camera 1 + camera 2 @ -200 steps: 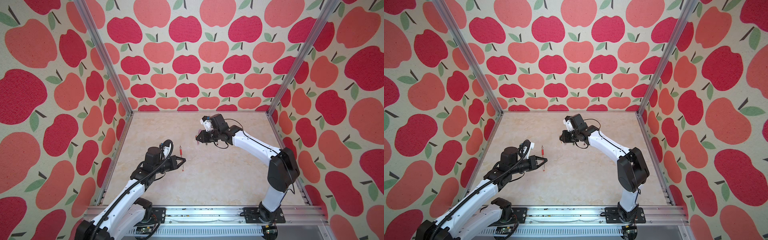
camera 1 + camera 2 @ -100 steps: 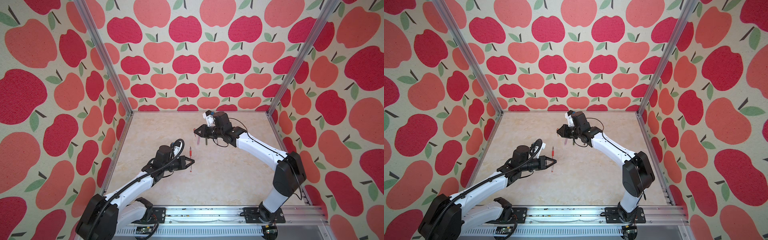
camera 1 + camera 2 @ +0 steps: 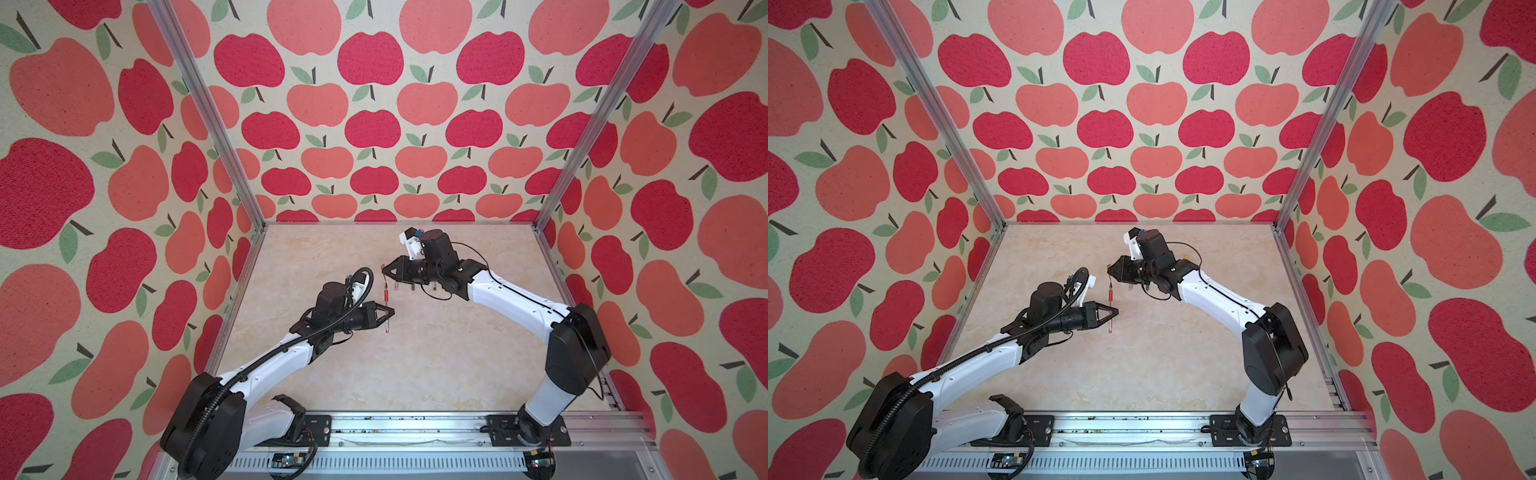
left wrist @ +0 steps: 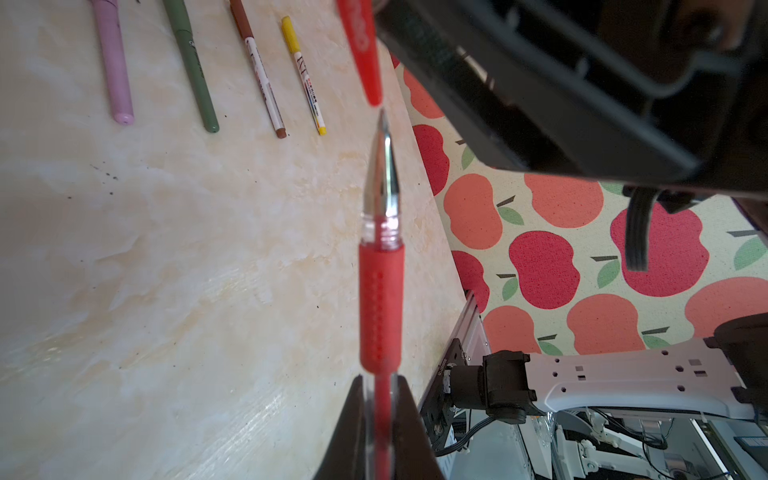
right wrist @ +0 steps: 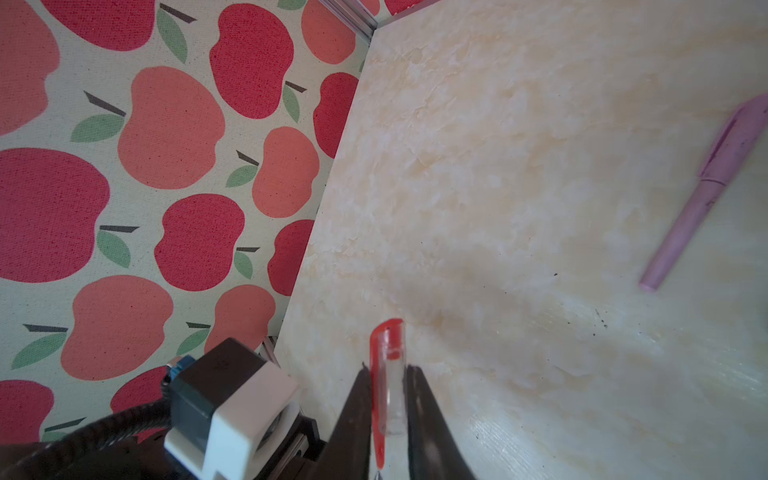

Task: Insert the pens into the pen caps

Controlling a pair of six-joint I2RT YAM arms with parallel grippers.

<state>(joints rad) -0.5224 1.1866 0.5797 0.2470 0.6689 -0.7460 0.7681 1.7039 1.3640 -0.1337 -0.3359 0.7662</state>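
Left pincer (image 3: 390,311) is clamped on the clear barrel of the red stick pen with rubber grip and metal tip (image 4: 380,299), clear of the marbled beige surface (image 3: 436,365). The pen's long axis runs near-to-far in both top views, tip toward the back wall. Right pincer (image 3: 384,271) is clamped on the red-and-clear plastic pen cap (image 5: 390,353), roughly in line with the pen. Left wrist view: tip just short of the cap, small gap. Cap lettering is unreadable.

The pink pen (image 4: 114,70), dark green pen (image 4: 193,70), white-and-brown pen (image 4: 262,79) and white-and-yellow pen (image 4: 305,79) lie side by side on the surface. Their print is too small to read.
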